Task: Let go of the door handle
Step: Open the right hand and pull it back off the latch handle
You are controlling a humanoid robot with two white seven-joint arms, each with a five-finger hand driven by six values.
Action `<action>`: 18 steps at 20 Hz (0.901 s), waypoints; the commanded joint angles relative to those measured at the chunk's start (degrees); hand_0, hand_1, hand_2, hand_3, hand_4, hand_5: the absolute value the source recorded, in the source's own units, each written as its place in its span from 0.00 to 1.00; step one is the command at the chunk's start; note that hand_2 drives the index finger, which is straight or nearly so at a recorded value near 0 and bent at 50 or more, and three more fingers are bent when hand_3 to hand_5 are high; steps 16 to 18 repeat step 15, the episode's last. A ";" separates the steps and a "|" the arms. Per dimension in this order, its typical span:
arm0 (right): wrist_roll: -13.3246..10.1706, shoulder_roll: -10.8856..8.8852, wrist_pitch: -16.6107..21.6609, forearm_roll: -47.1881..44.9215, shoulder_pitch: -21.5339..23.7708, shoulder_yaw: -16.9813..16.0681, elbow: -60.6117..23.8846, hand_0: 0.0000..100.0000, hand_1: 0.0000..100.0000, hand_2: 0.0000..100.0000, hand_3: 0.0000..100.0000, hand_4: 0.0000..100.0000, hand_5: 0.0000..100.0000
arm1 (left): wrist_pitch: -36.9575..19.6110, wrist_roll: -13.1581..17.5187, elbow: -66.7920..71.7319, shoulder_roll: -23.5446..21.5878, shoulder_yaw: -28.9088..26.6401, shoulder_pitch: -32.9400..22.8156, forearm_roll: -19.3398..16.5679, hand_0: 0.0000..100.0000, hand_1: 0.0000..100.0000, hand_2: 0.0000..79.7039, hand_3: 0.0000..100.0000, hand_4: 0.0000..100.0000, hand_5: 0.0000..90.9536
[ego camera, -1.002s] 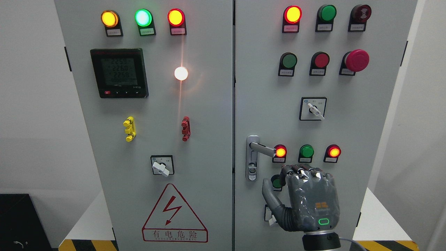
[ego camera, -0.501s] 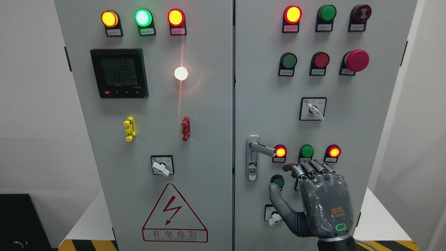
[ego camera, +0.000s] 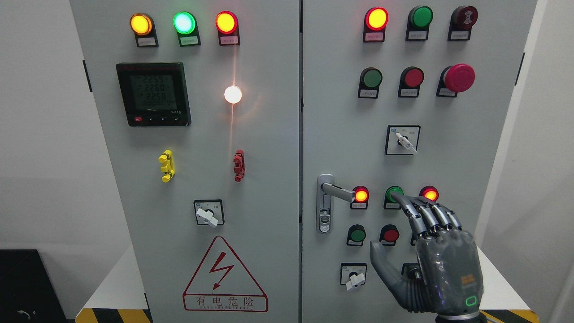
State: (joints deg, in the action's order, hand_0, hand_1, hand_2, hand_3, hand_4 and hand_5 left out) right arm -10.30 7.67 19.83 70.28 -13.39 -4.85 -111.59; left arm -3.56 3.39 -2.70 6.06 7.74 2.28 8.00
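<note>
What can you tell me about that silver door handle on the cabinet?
The door handle is silver metal: a tall, narrow backplate with a short lever near its top pointing right, sloping slightly down, and a keyhole near the bottom. It sits at the left edge of the grey right-hand cabinet door, left of a lit red lamp. Nothing touches it; the right hand is open, lower right.
</note>
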 commanded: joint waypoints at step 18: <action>1.60 0.16 0.74 -5.24 2.49 -3.59 -1.61 0.48 0.18 0.12 0.15 0.14 0.11 | -0.05 0.04 -0.02 0.00 0.00 0.00 0.00 0.12 0.56 0.00 0.00 0.00 0.00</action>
